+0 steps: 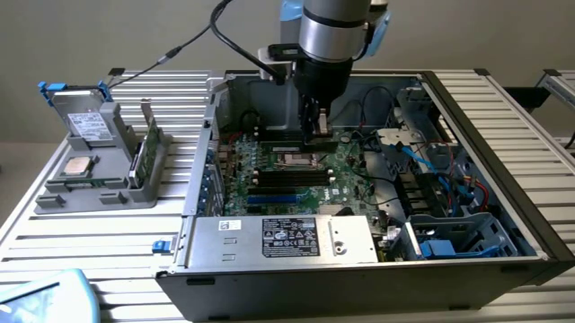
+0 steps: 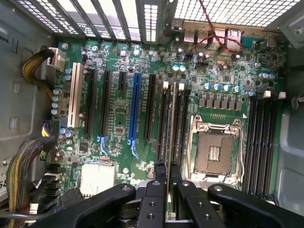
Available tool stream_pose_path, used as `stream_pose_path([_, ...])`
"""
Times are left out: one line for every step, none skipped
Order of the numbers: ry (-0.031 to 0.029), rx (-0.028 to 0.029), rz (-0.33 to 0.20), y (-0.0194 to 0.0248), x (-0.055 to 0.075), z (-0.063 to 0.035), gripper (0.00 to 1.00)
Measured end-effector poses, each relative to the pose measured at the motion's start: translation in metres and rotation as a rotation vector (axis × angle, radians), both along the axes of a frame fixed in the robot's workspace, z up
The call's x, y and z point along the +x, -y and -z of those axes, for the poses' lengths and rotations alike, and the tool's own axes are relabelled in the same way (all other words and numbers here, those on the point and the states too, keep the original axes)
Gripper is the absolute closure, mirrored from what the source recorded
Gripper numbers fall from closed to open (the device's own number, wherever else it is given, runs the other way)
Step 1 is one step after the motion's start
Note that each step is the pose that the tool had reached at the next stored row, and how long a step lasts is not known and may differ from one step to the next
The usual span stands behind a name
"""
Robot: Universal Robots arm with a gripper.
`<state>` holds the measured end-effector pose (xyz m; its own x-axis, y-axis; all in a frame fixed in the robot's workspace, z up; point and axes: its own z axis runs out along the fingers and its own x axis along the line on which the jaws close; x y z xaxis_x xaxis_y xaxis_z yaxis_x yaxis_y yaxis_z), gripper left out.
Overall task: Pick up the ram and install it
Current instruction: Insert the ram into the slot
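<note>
My gripper [image 1: 316, 131] is reaching down inside the open computer case [image 1: 503, 121], over the back part of the motherboard [image 1: 301, 178]. It is shut on the ram [image 2: 171, 128], a thin green stick seen edge-on in the wrist view and running away from the black fingers [image 2: 154, 194]. The ram hangs in line with the black memory slots [image 2: 163, 118] just beside the empty CPU socket [image 2: 213, 149]. Whether its lower edge touches a slot I cannot tell. In the exterior view the ram's lower end [image 1: 321, 142] shows as a dark strip under the fingers.
A grey tray [image 1: 54, 198] at the exterior view's left holds a silver CPU chip [image 1: 79, 166], an upright green card [image 1: 148, 145] and a drive [image 1: 85, 121]. The power supply [image 1: 279, 239] sits at the case front. More memory slots [image 2: 261, 142], cables [image 2: 28, 166] and drive cages [image 1: 449, 235] crowd the case.
</note>
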<state>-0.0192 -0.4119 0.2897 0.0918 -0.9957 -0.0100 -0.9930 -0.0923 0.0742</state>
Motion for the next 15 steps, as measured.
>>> stream_pose_path([0.0000, 0.0000, -0.004, 0.0000, 0.000, 0.0018, 0.86])
stream_pose_path([-0.0001, -0.0002, -0.007, 0.0000, 0.000, 0.0036, 0.86])
stream_pose_path([0.0000, -0.0001, -0.009, 0.0000, 0.000, 0.0053, 0.86])
stream_pose_path([0.0000, -0.0002, -0.009, 0.0000, 0.000, 0.0072, 0.86])
stream_pose_path([0.0000, -0.0001, -0.009, 0.0000, 0.000, 0.0090, 0.86])
stream_pose_path([0.0000, -0.0001, -0.009, 0.0000, 0.000, 0.0108, 0.86])
stream_pose_path([0.0000, -0.0001, -0.009, 0.0000, 0.000, 0.0126, 0.86])
stream_pose_path([0.0000, -0.0001, -0.009, 0.0000, 0.000, 0.0144, 0.86])
stream_pose_path([0.0000, -0.0001, -0.008, 0.0000, 0.000, 0.0164, 0.86])
stream_pose_path([0.0000, -0.0001, -0.005, 0.0000, 0.000, 0.0181, 0.86])
stream_pose_path([0.0000, 0.0000, -0.001, 0.0000, 0.000, 0.0200, 0.86])
stream_pose_path([0.0000, 0.0000, 0.006, 0.0000, 0.000, 0.0218, 0.86])
stream_pose_path([0.0000, -0.0001, 0.014, 0.0000, 0.000, 0.0237, 0.86])
stream_pose_path([0.0000, -0.0001, 0.023, 0.0000, 0.000, 0.0254, 0.86])
stream_pose_path([0.0000, -0.0001, 0.034, 0.0000, 0.000, 0.0272, 0.86])
